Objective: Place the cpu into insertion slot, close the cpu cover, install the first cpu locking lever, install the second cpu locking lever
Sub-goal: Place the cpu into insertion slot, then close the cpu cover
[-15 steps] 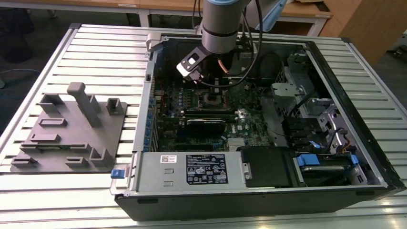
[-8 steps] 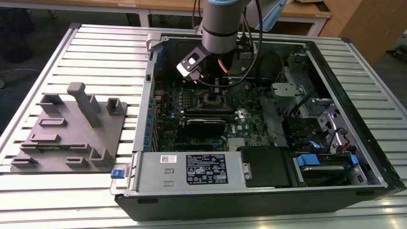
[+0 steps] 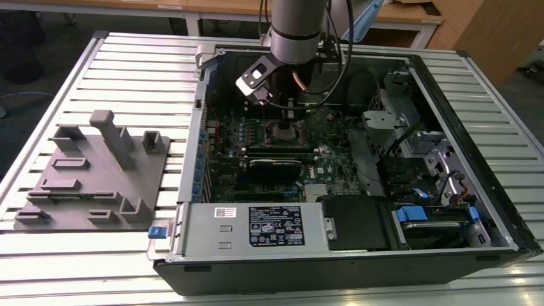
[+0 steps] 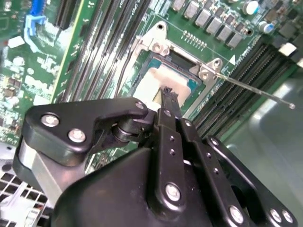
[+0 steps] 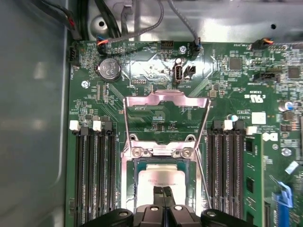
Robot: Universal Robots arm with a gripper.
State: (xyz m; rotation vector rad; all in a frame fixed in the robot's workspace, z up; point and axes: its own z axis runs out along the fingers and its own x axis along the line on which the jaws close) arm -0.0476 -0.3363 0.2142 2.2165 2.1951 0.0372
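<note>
The end effector (image 5: 164, 190) is narrow, its two fingers pressed together with nothing seen between them. Directly under the fingertips the cpu (image 5: 161, 177) lies flat in the socket. Whether the tips touch it cannot be told. Just beyond the cpu, the cpu cover (image 5: 165, 97) stands swung open from the socket's far edge. A thin locking lever (image 4: 255, 92) juts out to one side of the socket. Memory slots (image 5: 94, 175) flank the socket on both sides. Farther out, the computer case (image 3: 340, 274) rests on the slatted table (image 3: 127, 64).

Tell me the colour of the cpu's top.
The cpu is pale silvery-grey; clearest in the first wrist view.
</note>
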